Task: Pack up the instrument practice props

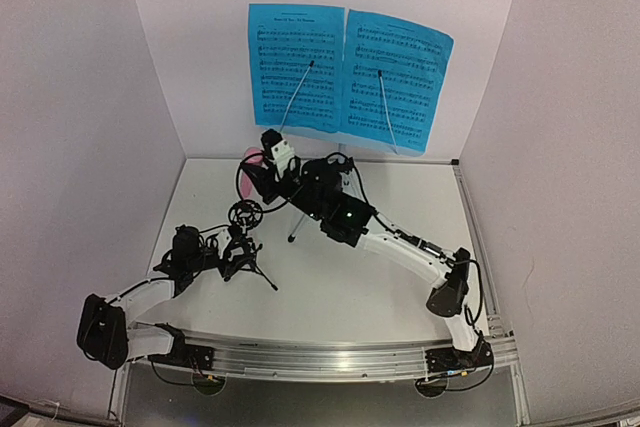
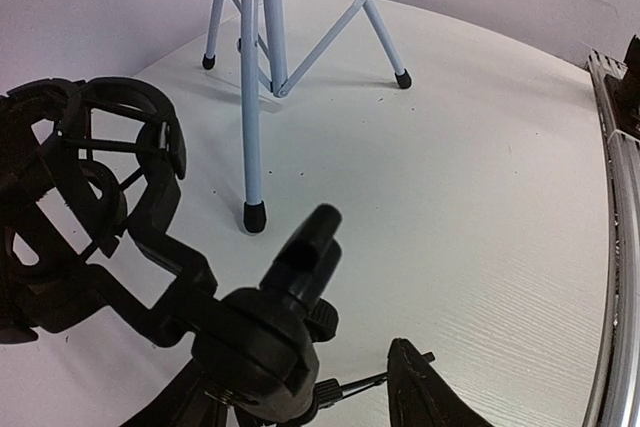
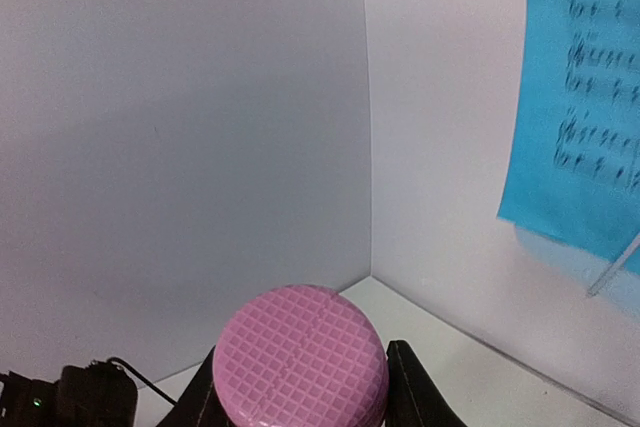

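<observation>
A pink microphone (image 3: 300, 352) shows its gridded head between the two fingers of my right gripper (image 3: 305, 392), which is shut on it near the back left corner (image 1: 262, 160). The small black mic stand (image 2: 250, 337) with its ring mount (image 2: 90, 187) stands at front left (image 1: 245, 217). My left gripper (image 2: 300, 372) (image 1: 237, 250) is open around its head: the right finger (image 2: 420, 392) stands apart from it and the left finger is hidden. Two blue music sheets (image 1: 295, 67) (image 1: 398, 82) rest high at the back, above the silver tripod (image 2: 252, 97) (image 1: 296, 219).
White walls (image 1: 80, 147) close in the table on three sides. A metal rail (image 1: 330, 357) (image 2: 622, 247) runs along the near edge. Black cables (image 1: 350, 172) loop around the right arm's wrist. A black unit with a green light (image 3: 60, 397) sits low left in the right wrist view.
</observation>
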Available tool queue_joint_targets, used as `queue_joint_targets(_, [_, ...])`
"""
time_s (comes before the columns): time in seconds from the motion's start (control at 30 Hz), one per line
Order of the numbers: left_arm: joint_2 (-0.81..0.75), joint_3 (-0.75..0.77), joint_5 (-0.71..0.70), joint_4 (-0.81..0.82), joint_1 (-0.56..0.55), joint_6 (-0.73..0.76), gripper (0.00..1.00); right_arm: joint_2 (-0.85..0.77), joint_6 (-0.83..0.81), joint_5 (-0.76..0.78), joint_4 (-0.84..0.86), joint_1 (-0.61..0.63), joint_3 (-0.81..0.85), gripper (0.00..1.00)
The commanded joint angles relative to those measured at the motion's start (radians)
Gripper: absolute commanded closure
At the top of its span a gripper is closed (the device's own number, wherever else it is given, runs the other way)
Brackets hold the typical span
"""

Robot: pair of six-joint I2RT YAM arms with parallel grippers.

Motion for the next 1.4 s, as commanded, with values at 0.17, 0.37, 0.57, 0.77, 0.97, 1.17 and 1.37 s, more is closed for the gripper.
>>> queue_joint_targets(0.17, [0.055,0.021,-0.034,0.113,-0.005,0.019,0.49,-0.246,0.015,0.074,0.065,0.02,-0.148,1.0])
queue_joint_targets(0.37, [0.077,0.018,-0.006,0.107,-0.004,0.026,0.69,-0.396,0.084,0.128,-0.056,0.02,-0.282,1.0])
queue_joint_targets(0.57, [0.09,0.039,0.003,0.097,-0.004,0.025,0.9,-0.48,0.131,0.12,-0.102,0.02,-0.393,1.0])
queue_joint_targets(0.77, [0.091,0.072,-0.056,0.046,0.006,0.081,1.0,-0.507,0.162,0.087,-0.102,0.02,-0.458,1.0])
queue_joint_targets(0.97, [0.179,0.234,0.057,-0.08,0.232,0.15,1.0,-0.514,0.189,0.029,-0.102,0.02,-0.487,1.0])
queue_joint_targets(1.17, [0.383,0.458,0.117,-0.101,0.414,0.255,1.0,-0.49,0.221,-0.031,-0.102,0.021,-0.502,1.0])
queue_joint_targets(1.37, [0.555,0.561,0.135,0.007,0.453,0.303,1.0,-0.463,0.255,-0.083,-0.104,0.03,-0.518,1.0])
